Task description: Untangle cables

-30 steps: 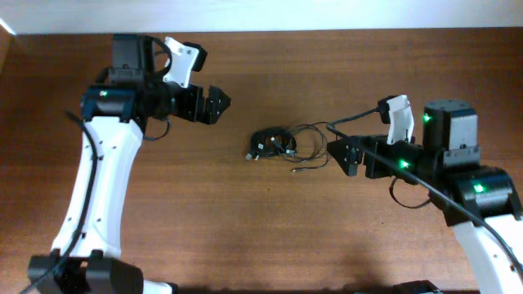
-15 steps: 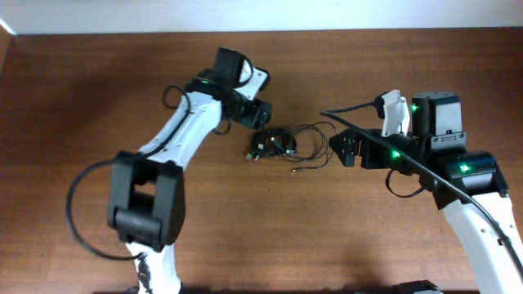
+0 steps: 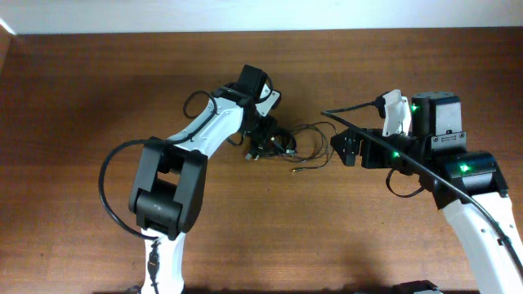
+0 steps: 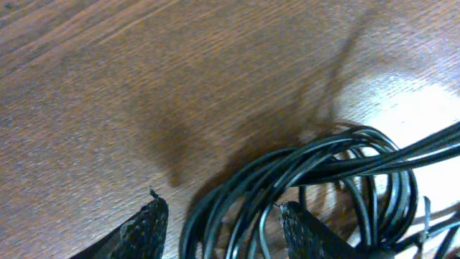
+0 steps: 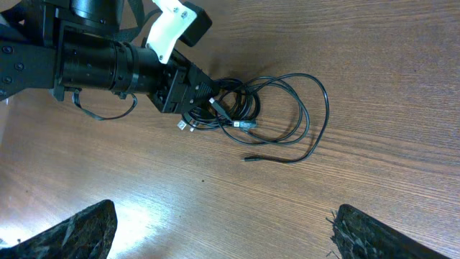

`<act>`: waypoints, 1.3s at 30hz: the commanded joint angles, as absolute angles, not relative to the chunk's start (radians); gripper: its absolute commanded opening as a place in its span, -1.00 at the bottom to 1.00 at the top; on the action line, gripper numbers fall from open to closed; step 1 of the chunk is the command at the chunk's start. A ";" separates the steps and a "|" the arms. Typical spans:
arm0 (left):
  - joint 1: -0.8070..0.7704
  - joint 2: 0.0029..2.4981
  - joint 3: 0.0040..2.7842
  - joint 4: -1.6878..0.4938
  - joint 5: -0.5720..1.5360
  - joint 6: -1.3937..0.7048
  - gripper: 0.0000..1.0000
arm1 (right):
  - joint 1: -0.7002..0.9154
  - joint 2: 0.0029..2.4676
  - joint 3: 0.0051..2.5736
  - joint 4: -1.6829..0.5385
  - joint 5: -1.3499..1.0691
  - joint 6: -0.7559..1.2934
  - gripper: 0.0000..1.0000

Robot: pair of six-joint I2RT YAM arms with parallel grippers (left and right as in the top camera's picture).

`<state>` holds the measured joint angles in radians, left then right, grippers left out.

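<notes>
Left gripper (image 3: pixel 260 131): it is held down at the 9 o'clock end of the tangle. In the left wrist view its fingers (image 4: pixel 147 230) are seen spread apart, with the coiled cords lying between them. Nothing is judged to be clamped yet.
Cables (image 3: pixel 278 140): they are found on the table (image 3: pixel 98 82), a little to the 12 o'clock side of its middle, between the two arms. A tight dark bundle (image 5: pixel 215 108) is seen at the 9 o'clock end. Wider loose loops (image 5: pixel 313 108) are spread toward 3 o'clock. One free end (image 3: pixel 296 171) is laid out at 6 o'clock of the loops.
Right gripper (image 3: pixel 339 151): it is held just off the 3 o'clock edge of the loops, clear of them. In its own wrist view it is seen wide apart, and nothing is gripped.
Done: little is judged finished. The cords are seen crossed and knotted together in one cluster, and no cord is laid apart from the rest.
Left: a first grasp on the bundle is judged to be the step in hand. After that, each cord is to be drawn free and set apart.
Writing: no brand, label or lettering can be read. The small plugs are too small for any marking to be made out.
</notes>
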<state>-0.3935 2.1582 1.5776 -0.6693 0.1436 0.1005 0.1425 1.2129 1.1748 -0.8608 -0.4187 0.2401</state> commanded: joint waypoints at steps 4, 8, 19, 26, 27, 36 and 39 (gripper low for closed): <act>-0.419 2.198 1.589 -0.690 0.134 0.099 -0.18 | 0.137 1.242 1.191 -0.870 -0.406 0.244 0.94; -0.419 2.211 1.588 -0.680 0.133 0.098 -0.76 | 0.137 1.274 1.191 -0.880 -0.406 0.244 0.94; -0.358 2.159 1.763 -0.744 0.135 -0.213 -1.00 | 0.137 1.312 1.192 -0.809 -0.414 0.427 0.87; -0.342 1.970 1.926 -0.837 0.176 -0.382 -1.00 | 0.137 1.315 1.192 -0.662 -0.414 0.722 0.57; -0.342 1.950 1.926 -0.838 0.183 -0.389 -1.00 | 0.138 1.316 1.192 -0.644 -0.414 0.746 0.56; -0.372 1.903 1.926 -0.850 0.248 -0.485 -1.00 | 0.224 1.358 1.192 -0.424 -0.403 0.919 0.54; -0.399 1.903 1.926 -0.850 0.248 -0.485 -1.00 | 0.242 1.423 1.192 -0.350 -0.418 0.978 0.44</act>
